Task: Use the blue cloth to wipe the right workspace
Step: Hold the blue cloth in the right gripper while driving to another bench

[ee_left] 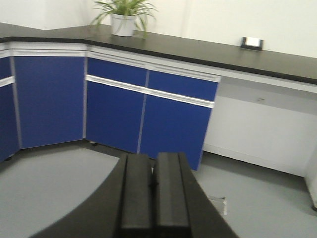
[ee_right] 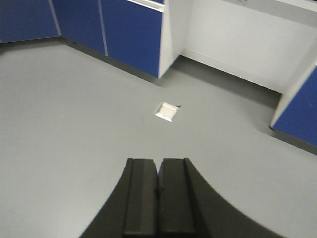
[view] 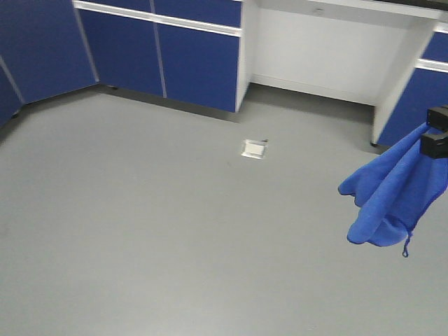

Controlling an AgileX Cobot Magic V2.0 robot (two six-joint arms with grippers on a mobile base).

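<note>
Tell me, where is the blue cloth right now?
In the front-facing view the blue cloth hangs at the far right, dangling from the right gripper above the grey floor, beside the blue cabinet.

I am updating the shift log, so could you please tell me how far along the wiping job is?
Done: the blue cloth is picked up, hanging from the right gripper above the floor. In hand: the cloth is held in the air; the black countertop to be wiped, seen in the left wrist view, is some way off. Left: reaching it and all the wiping.
</note>
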